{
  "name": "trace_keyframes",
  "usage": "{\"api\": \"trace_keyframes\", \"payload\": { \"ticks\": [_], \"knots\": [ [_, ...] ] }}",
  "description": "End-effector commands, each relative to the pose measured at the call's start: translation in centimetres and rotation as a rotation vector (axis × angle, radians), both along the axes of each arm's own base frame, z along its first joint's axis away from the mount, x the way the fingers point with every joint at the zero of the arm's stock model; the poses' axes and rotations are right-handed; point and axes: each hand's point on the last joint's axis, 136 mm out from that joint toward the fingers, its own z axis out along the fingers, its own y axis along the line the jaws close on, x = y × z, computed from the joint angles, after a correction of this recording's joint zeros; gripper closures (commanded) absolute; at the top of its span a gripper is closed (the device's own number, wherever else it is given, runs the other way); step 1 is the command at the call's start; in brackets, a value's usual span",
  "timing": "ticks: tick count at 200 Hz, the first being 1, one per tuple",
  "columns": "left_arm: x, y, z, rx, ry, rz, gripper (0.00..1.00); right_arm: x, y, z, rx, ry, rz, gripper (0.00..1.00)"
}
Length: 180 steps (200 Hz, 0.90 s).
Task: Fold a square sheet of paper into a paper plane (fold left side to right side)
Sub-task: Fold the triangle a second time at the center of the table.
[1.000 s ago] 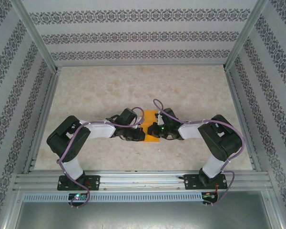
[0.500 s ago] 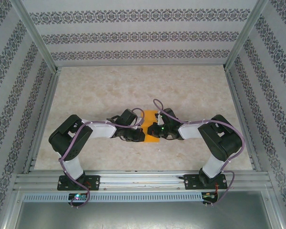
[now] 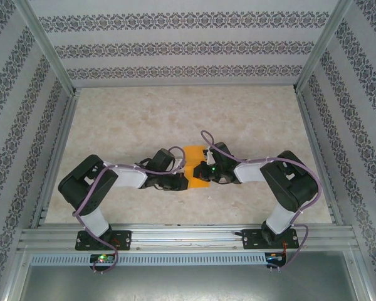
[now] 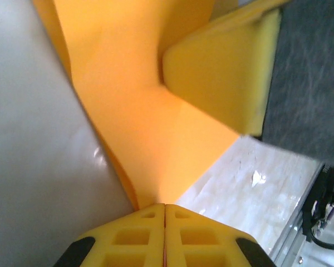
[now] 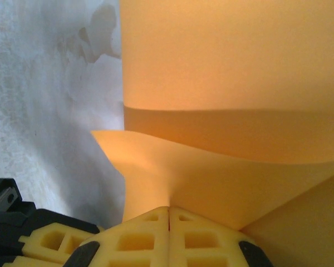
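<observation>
Paper (image 3: 194, 153), orange, pinched by left pincer (image 4: 165, 206), right pincer (image 5: 168, 209)

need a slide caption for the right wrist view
Close-up: the right gripper shut on an edge of the orange square sheet of paper, which curls above the pale table.

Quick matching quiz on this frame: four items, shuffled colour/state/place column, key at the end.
Items
1. left gripper
2. square sheet of paper
3. table
4. back wall

Descriptions
A. pale, marbled surface
B. shut, pinching an orange edge
C. grey patterned stripes
D. bright orange, between the two arms

Pairs: 1-B, 2-D, 3-A, 4-C
</observation>
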Motion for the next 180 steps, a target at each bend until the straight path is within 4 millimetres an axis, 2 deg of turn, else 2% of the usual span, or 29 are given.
{"api": "trace_keyframes", "payload": {
  "ticks": [1, 29, 56, 88, 138, 180],
  "knots": [
    [-1.3, 0.5, 0.7, -0.016, 0.051, 0.0, 0.91, -1.9, -1.6, -3.0, -0.103, 0.09, -0.002, 1.0],
    [0.6, 0.5, 3.4, -0.085, -0.002, 0.047, 0.91, -1.9, -1.6, -2.8, -0.101, 0.085, 0.0, 1.0],
    [2.1, 0.2, 4.1, -0.083, -0.028, 0.05, 0.91, -1.9, -1.5, -2.8, -0.1, 0.086, 0.0, 1.0],
    [2.9, -0.3, 3.0, -0.057, -0.019, 0.031, 0.92, -2.0, -1.5, -2.9, -0.101, 0.086, 0.002, 1.0],
    [3.0, -0.3, 0.9, -0.016, 0.009, 0.018, 0.92, -2.0, -1.4, -2.8, -0.097, 0.085, 0.004, 1.0],
    [2.6, 0.7, -1.0, 0.058, 0.03, 0.02, 0.94, -1.1, -0.5, -0.9, -0.051, 0.048, 0.012, 1.0]
  ]
}}
